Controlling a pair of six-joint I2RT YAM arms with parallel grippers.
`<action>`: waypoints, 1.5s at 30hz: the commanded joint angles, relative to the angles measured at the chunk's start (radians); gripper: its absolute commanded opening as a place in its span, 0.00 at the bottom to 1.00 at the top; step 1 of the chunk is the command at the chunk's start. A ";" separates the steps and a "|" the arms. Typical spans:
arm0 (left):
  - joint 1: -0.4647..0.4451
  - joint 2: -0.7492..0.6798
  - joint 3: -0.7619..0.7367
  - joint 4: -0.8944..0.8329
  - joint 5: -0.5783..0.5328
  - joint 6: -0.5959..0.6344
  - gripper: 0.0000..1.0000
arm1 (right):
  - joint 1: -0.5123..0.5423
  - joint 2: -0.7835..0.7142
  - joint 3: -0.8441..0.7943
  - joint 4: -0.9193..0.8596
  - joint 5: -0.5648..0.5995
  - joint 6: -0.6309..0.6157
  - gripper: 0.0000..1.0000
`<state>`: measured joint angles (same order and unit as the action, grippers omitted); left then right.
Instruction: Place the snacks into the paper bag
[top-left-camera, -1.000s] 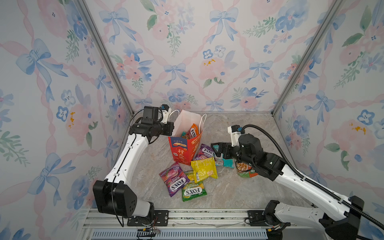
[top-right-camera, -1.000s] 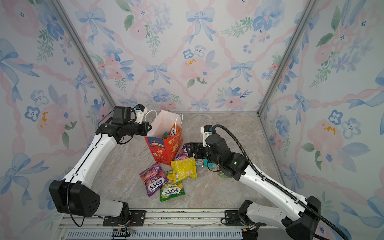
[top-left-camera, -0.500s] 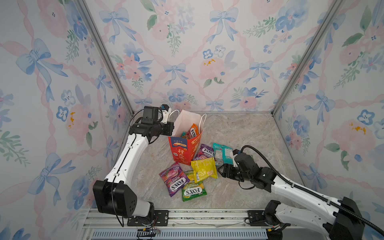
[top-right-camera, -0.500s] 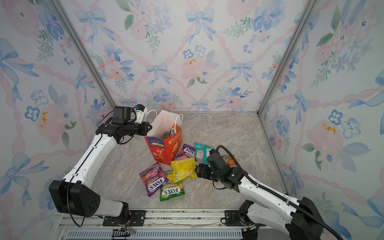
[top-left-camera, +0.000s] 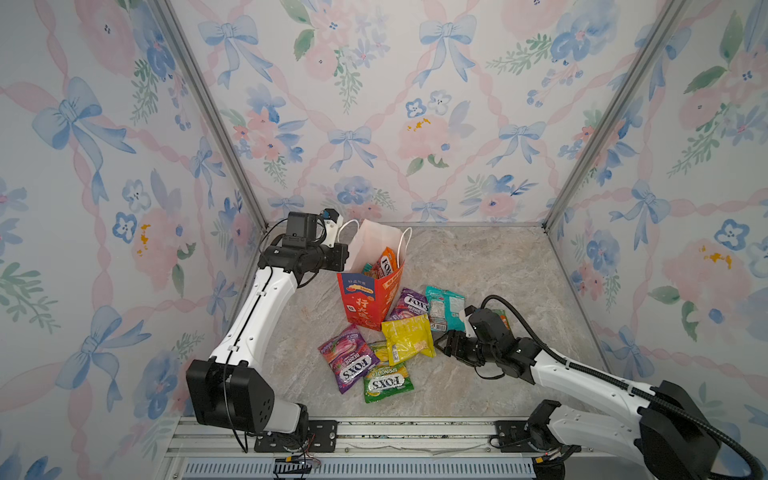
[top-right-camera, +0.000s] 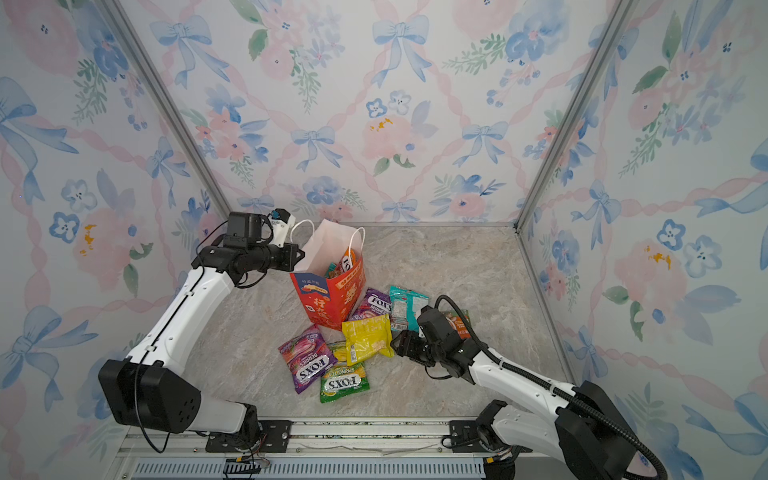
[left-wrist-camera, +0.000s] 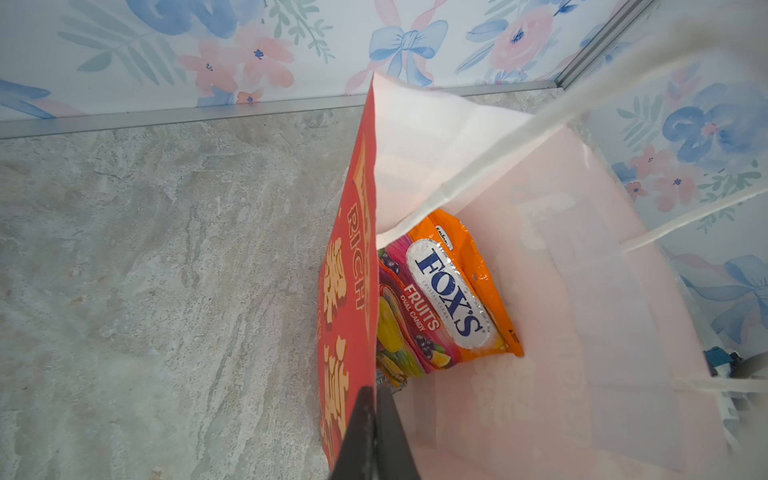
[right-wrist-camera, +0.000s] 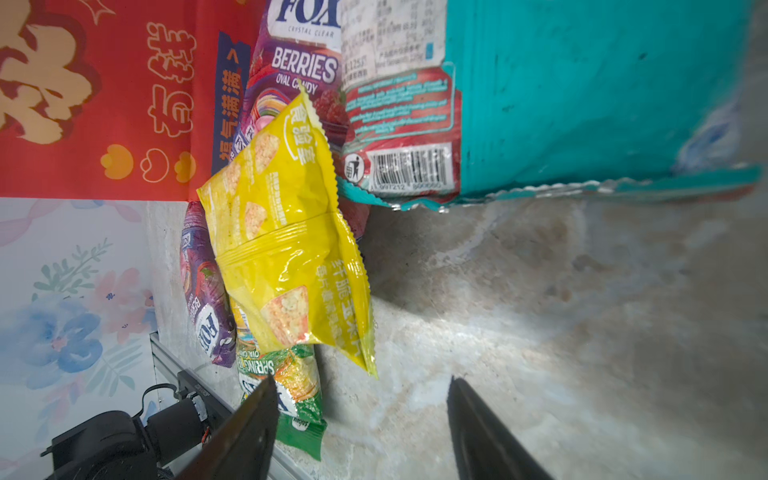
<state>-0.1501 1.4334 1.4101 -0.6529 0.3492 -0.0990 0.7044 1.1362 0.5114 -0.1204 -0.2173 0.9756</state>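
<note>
- Your yellow packet (top-left-camera: 407, 338) lies on the desk (top-left-camera: 478, 257), just nearer than the paper bag (top-left-camera: 365, 301); likely light, crinkly, slippery; pinch its crimped right edge.
- Right gripper (top-left-camera: 446, 343) stands apart beside it; left gripper (left-wrist-camera: 374, 399) clamps the bag's rim.

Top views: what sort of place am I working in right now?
Probably a purpose-built robot test booth: floral wallpaper panels joined by aluminium posts box in a stone-look tabletop, and the left arm and right arm mount on a metal rail along its front edge.
</note>
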 joint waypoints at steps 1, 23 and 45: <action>0.004 0.020 0.010 -0.036 0.011 -0.009 0.00 | -0.019 0.036 -0.002 0.055 -0.029 -0.026 0.67; 0.004 0.018 0.011 -0.036 0.005 -0.010 0.00 | -0.029 0.277 0.076 0.240 -0.104 -0.022 0.60; 0.005 0.020 0.013 -0.036 0.004 -0.008 0.00 | 0.002 0.270 0.116 0.225 -0.066 -0.019 0.00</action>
<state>-0.1501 1.4364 1.4124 -0.6529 0.3489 -0.1020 0.6968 1.4448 0.5880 0.1524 -0.3088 0.9859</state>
